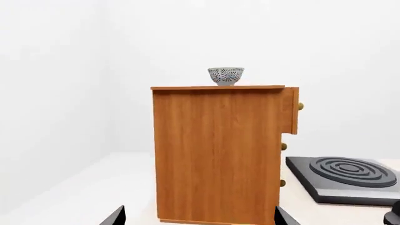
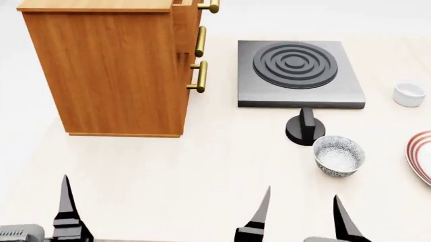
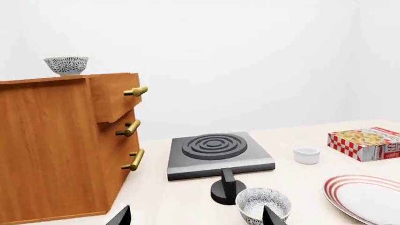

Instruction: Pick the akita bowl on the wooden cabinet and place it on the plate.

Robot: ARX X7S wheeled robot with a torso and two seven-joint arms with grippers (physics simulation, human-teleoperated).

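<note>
Both end effectors, left (image 2: 161, 217) and right (image 2: 340, 219), hang spread apart and empty, touching nothing.

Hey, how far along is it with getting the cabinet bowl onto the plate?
Nothing is done yet. The akita bowl sits on top of the wooden cabinet. The plate is bare. Both the left gripper and right gripper are open and empty, low over the table. Reaching, grasping, carrying and placing all remain.
</note>
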